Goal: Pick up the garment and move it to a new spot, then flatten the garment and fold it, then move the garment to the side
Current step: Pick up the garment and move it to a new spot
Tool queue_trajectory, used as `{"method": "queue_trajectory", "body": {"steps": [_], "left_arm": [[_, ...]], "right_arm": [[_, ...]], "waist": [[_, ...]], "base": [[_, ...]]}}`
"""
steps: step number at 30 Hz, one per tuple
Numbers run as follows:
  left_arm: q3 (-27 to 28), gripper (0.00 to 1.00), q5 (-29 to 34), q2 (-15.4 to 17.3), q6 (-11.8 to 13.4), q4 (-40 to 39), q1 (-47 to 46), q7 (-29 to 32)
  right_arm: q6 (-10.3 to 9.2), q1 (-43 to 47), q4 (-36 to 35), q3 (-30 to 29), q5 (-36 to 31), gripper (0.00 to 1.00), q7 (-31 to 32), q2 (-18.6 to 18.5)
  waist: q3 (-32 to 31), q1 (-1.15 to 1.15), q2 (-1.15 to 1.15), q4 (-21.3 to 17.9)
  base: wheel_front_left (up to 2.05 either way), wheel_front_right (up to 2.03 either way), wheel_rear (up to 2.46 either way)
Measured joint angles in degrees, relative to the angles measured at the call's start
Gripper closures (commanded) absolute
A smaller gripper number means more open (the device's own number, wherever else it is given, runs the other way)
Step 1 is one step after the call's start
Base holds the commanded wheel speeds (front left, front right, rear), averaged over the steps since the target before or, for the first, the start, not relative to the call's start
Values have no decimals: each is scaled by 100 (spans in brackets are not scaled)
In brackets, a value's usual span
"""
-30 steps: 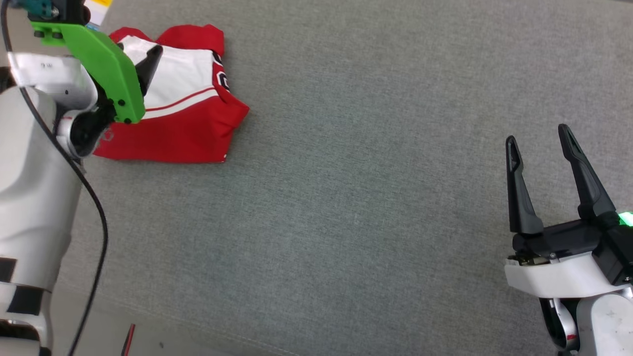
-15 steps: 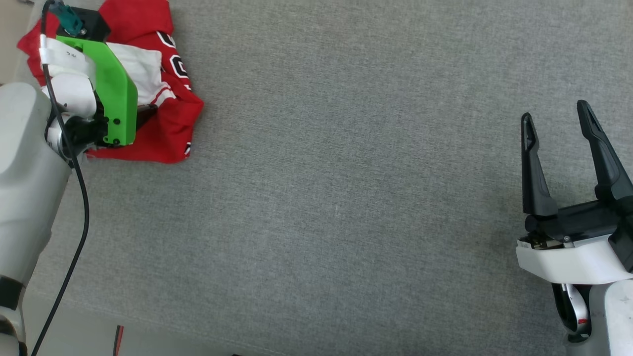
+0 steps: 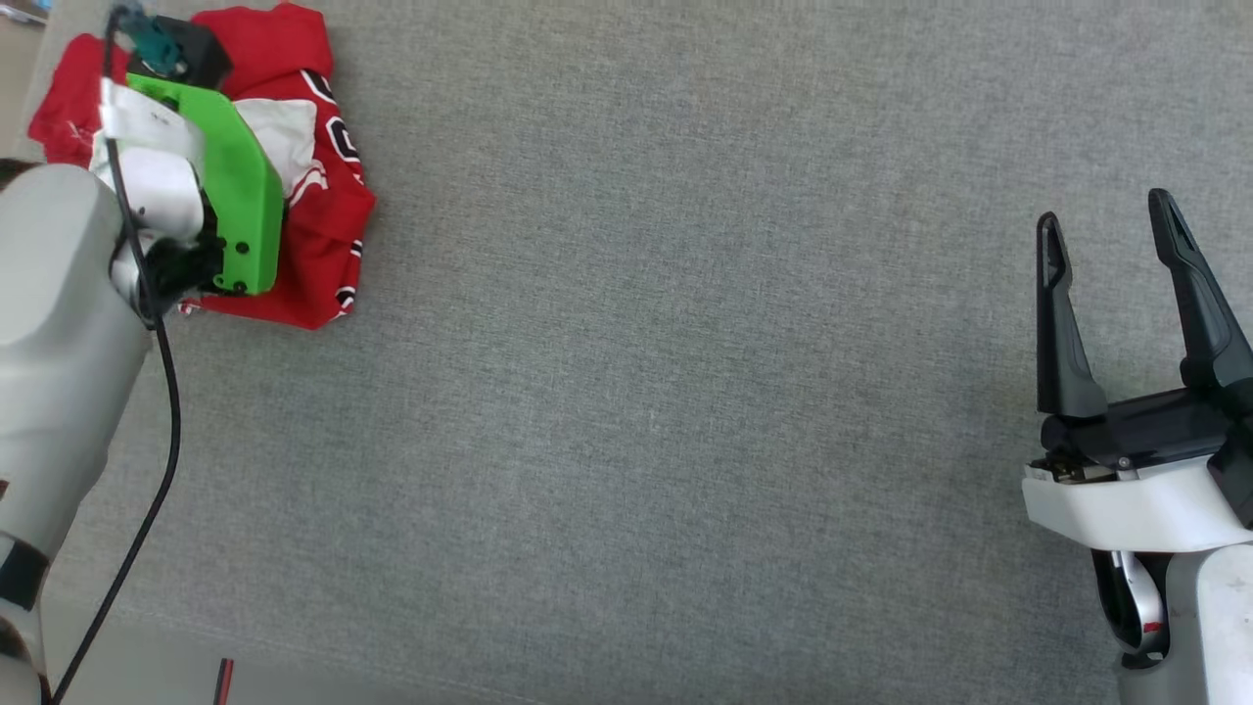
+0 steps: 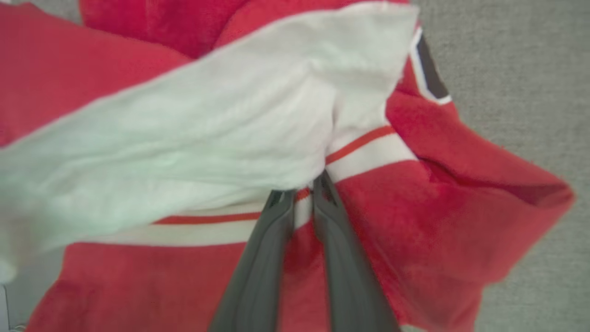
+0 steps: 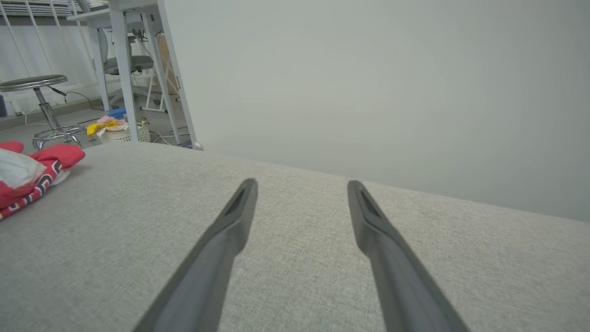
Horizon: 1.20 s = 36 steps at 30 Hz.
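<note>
Nearest, at about four o'clock in the head view, the right gripper (image 3: 1104, 211) is hovering over the grey cloth surface (image 3: 685, 411), its two dark fingers standing spread apart with nothing between them; at eight o'clock the pale left forearm (image 3: 54, 323) is reaching up that view, a black cable (image 3: 168, 411) trailing beside it; farther on, at ten o'clock, the green bracket (image 3: 240, 196) on its wrist is covering part of the garment (image 3: 318, 264), which is lying bunched near the surface's far left corner; in the left wrist view the left gripper (image 4: 299, 189) is pinching the garment, fingers pressed almost together at the red-and-white stripe where the white sleeve is meeting the red cloth; beyond the surface, at ten o'clock in the right wrist view, a round stool (image 5: 32, 83) and a pale basket (image 5: 122, 133) are standing on the floor.
</note>
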Motion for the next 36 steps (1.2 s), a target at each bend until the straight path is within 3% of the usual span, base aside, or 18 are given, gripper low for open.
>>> {"method": "queue_trajectory", "body": {"steps": [9, 17, 24, 36], "left_arm": [[-916, 100, 256, 613, -1, -878, -285, -1304], [-1584, 100, 410, 657, 0, -1662, -931, -1641], [-2185, 100, 479, 318, -1, -2205, -1521, -1649], [-2781, 100, 502, -664, -1, -2850, -2179, -1424]], "right_arm": [[0, 205, 81, -105, 56, 0, 0, 156], [0, 364, 126, -146, 109, 0, 0, 231], [0, 382, 133, -135, 299, 0, 0, 264], [-1, 300, 140, -194, 823, 0, 0, 265]], "waist": [[-582, 0, 0, 89], [-1138, 0, 0, 94], [-1384, 0, 0, -255], [-1320, 0, 0, -1364]], "base": [[0, 0, 0], [0, 0, 0], [0, 0, 0], [0, 0, 0]]}}
